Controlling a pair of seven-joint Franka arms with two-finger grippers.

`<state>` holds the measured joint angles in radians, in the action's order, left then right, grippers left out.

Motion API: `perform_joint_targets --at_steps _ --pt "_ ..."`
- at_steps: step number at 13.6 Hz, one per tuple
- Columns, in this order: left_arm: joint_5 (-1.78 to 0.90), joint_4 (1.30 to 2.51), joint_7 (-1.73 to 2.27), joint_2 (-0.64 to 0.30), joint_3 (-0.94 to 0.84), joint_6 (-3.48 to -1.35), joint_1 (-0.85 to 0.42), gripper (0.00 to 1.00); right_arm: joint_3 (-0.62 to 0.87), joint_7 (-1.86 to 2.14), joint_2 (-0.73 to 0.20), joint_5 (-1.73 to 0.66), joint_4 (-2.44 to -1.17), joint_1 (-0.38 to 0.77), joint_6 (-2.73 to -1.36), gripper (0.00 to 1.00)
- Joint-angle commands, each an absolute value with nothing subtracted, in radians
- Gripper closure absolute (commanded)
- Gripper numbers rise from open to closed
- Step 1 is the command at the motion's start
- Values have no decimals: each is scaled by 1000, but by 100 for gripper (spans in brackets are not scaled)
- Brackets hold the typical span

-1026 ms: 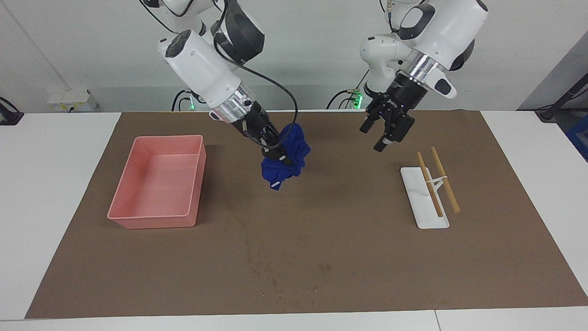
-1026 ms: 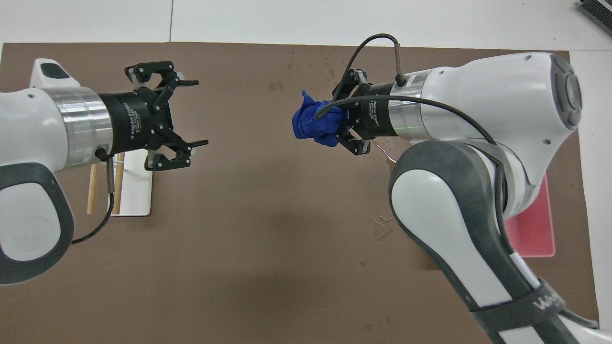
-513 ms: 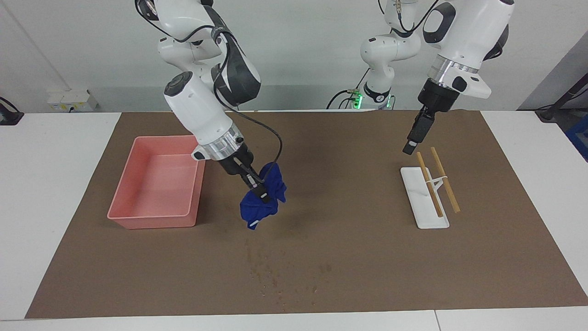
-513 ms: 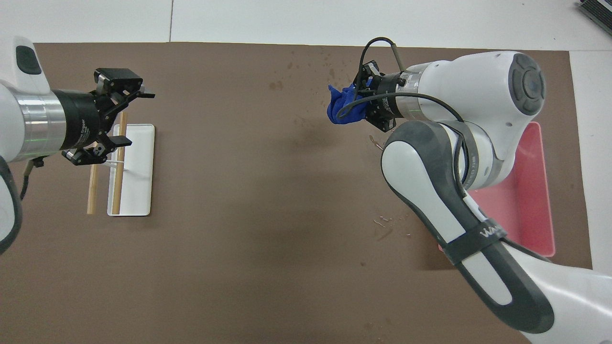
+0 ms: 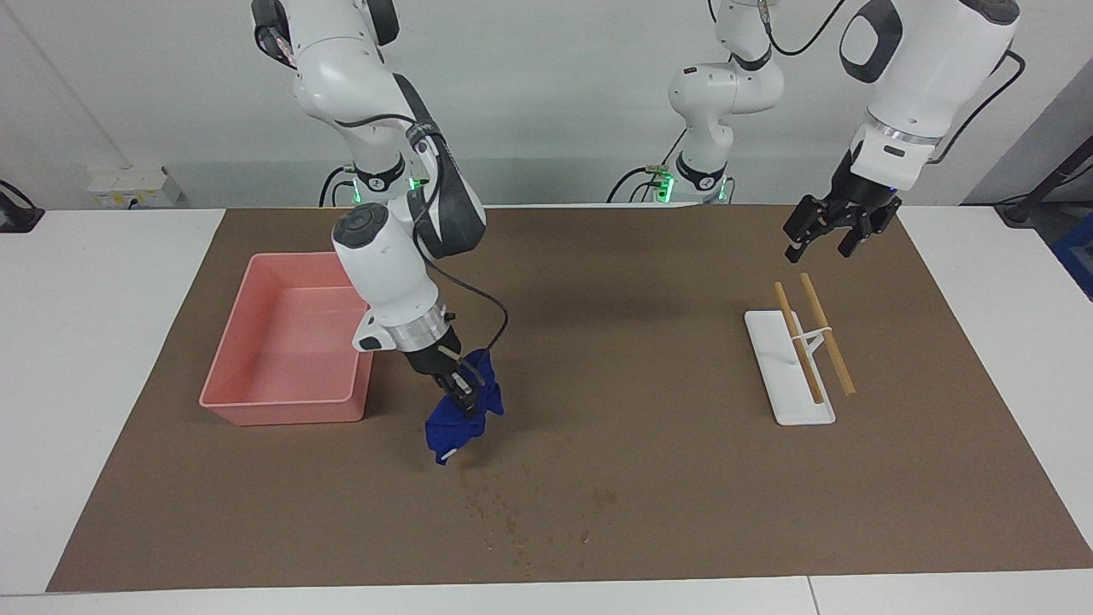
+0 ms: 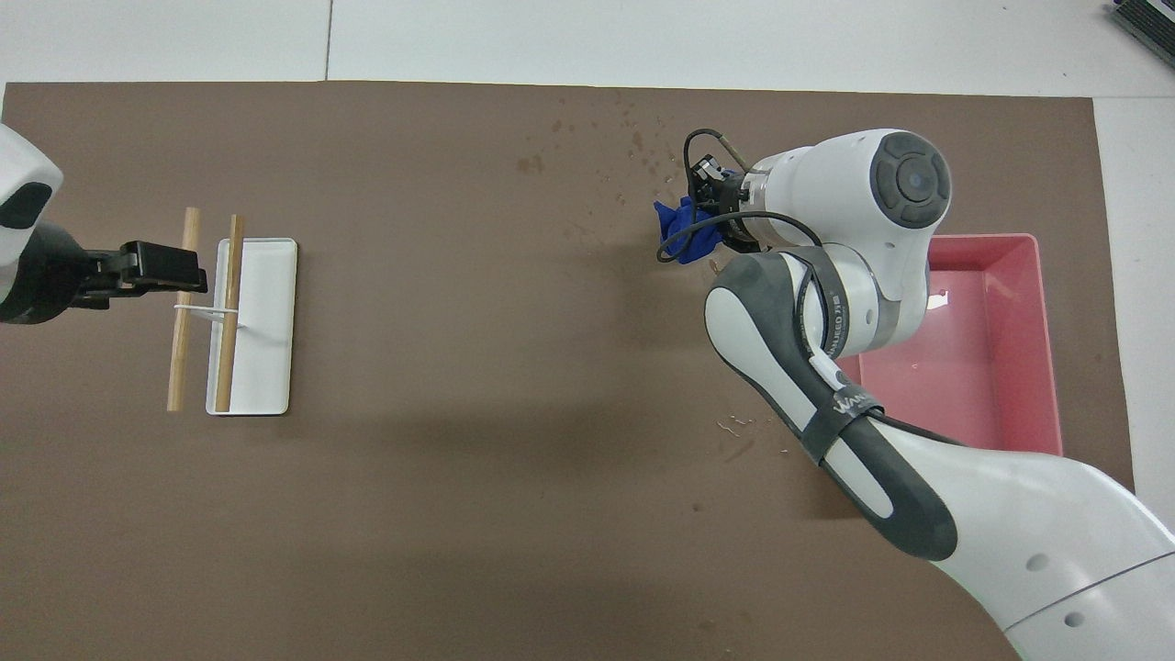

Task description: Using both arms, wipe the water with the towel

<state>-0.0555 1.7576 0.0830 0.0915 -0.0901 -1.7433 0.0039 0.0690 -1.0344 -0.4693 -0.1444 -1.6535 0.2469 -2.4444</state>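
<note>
The blue towel (image 5: 457, 416) (image 6: 682, 229) hangs as a crumpled lump from my right gripper (image 5: 464, 391) (image 6: 714, 204), which is shut on its top. The towel's lower tip is at or just above the brown sheet, beside the pink tray's corner. The water (image 5: 512, 511) (image 6: 635, 140) shows as scattered dark specks, a little farther from the robots than the towel. Whether cloth and specks touch, I cannot tell. My left gripper (image 5: 827, 237) (image 6: 180, 269) hangs open and holds nothing, high above the white rack.
A pink tray (image 5: 256, 408) (image 6: 982, 240) sits toward the right arm's end of the table. A white rack (image 5: 790, 380) (image 6: 266, 349) with two wooden sticks lies toward the left arm's end. The brown sheet (image 5: 649, 410) covers the table's middle.
My right arm carried the towel down and away from the robots, to beside the tray and near the specks. My left arm swung out toward its own end of the table.
</note>
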Motion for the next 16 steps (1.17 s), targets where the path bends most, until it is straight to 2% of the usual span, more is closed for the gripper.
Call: perform_joint_targets --at_steps 1,3,6,11,16 --pt "-5 1634 -9 60 -86 -1570 -11 0 75 -1014 -535 -24 -1654 256 -2554 100" --pt "-9 1548 -9 11 -84 -1507 -5 0 74 -1015 -541 -2 -1678 259 -2547 100" --pt "-26 1562 -12 23 -83 -1513 -3 0 71 -1040 -486 92 -1830 268 -2505 100" --pt "-54 1574 -9 43 -94 -1502 25 0 74 -1089 -384 167 -1931 255 -2295 100" --pt "-55 1600 -5 58 -92 -1496 31 0 78 -1115 -279 153 -2091 233 -2206 100"
